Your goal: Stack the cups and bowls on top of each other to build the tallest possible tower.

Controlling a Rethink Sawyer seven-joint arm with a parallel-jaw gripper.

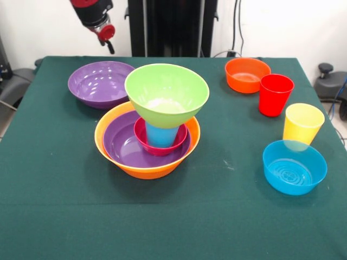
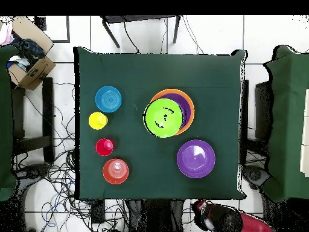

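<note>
Tower (image 1: 147, 132) of glossy plastic is sitting left of centre on the dark green tablecloth (image 1: 217, 216) as I am watching the front view. Its base is the large orange round bowl (image 1: 142, 170), and nested in that I am seeing a large purple bowl (image 1: 120, 145), then a small pink-red bowl (image 1: 160, 147). A blue tapered cup (image 1: 161, 135) is standing in the pink-red bowl, and the medium lime green bowl (image 1: 167, 95) is perching on top of it, mouth up and leaning slightly.

The second large purple bowl (image 1: 100, 83) is resting on the cloth just beyond the tower to the far left, apart from it.

On the right side I am looking at a loose group: a small orange bowl (image 1: 247, 75) at the far end, a red tapered cup (image 1: 275, 95) just beside it, a yellow tapered cup (image 1: 302, 123) nearer, and a small blue bowl (image 1: 294, 167) nearest of all, just in front of the yellow cup. All are standing mouth up.

The red and black gripper (image 1: 107, 38) is hanging at the far left, above and behind the lone purple bowl, well clear of the tower and holding nothing. I cannot tell how wide it is standing.
</note>
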